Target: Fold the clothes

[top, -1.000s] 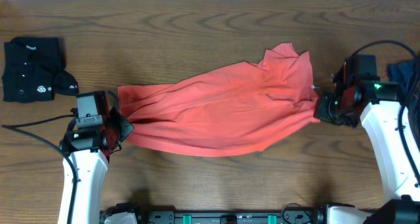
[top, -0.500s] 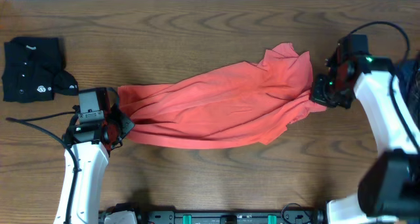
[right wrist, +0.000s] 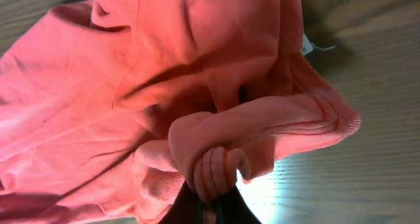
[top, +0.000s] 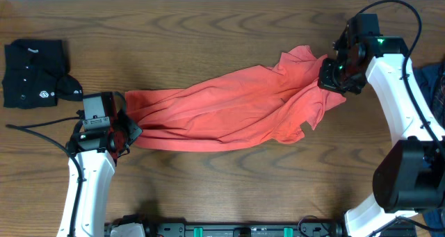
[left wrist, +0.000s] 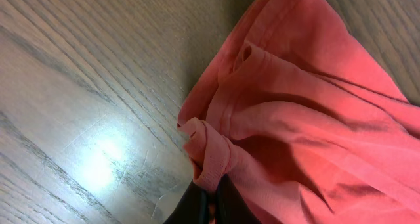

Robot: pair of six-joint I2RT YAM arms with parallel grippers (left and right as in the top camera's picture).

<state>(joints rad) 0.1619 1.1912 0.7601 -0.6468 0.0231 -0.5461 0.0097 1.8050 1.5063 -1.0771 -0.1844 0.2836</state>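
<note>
1. Coral-red T-shirt (top: 229,115) lies bunched, stretched left to right across the middle of the table (top: 208,14).
2. Left gripper (top: 129,133), nearer, is clamped on its left end.
3. Right gripper (top: 329,78), farther, pinches a rolled wad of its right end.
4. Black shirt (top: 31,74) far left; dark blue garment (top: 434,80) at right edge.

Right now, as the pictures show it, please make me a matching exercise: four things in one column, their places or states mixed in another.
1 coral-red T-shirt
2 black shirt
3 left gripper
4 right gripper

a shut on the T-shirt's right end
b lies alone at the far left
c stretched across the middle
d shut on the T-shirt's left end

Pairs: 1-c, 2-b, 3-d, 4-a
</note>
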